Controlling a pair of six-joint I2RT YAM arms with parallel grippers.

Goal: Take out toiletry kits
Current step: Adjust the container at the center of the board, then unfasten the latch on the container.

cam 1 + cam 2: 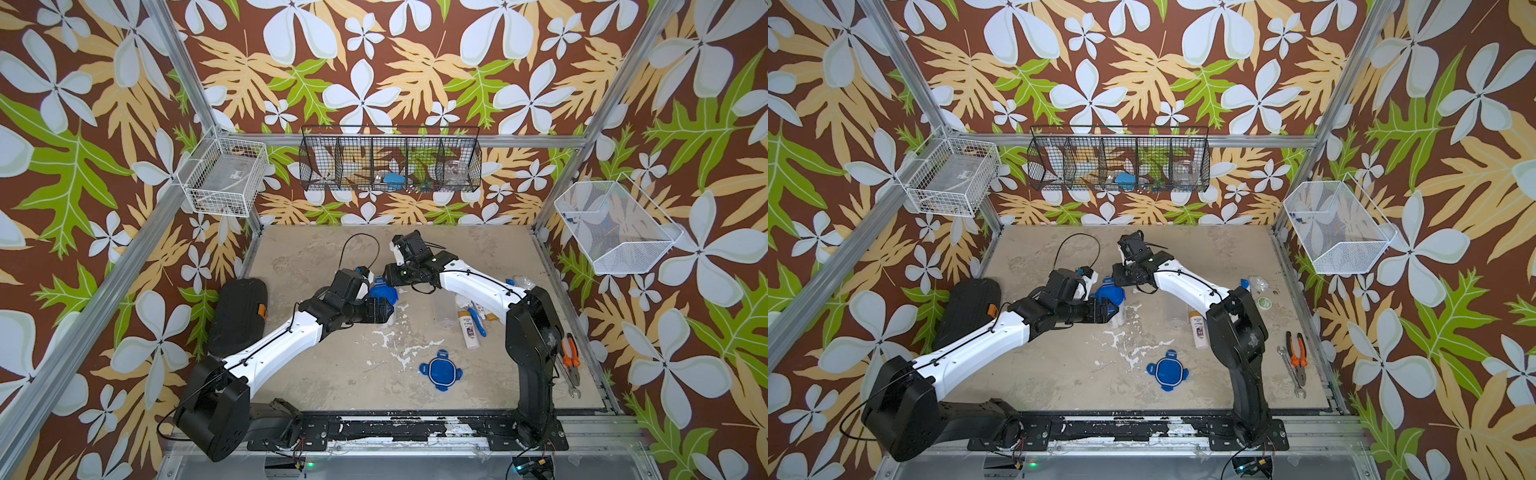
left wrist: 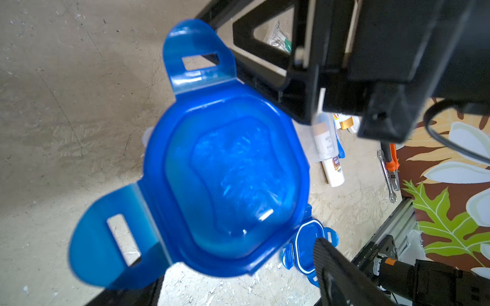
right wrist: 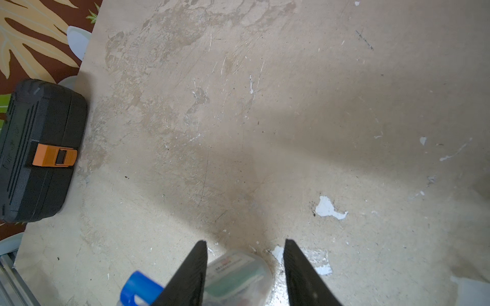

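Directly beneath the released, empty right tool point(image 3: 245, 242), one toiletry kit point(image 3: 233, 278) is seen inside a clear jar point(image 3: 263, 270). The left tool point(image 1: 383, 310) is spread around that jar; whether it grips cannot be told. A second toiletry kit point(image 1: 471, 330) is strewn on the worktop point(image 1: 332, 374), well apart.

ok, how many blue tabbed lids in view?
2. One lid sits on the clear jar mid-table; a second lid lies flat on the table nearer the robot's base. A blue object in the back wire basket could be a third; unclear.
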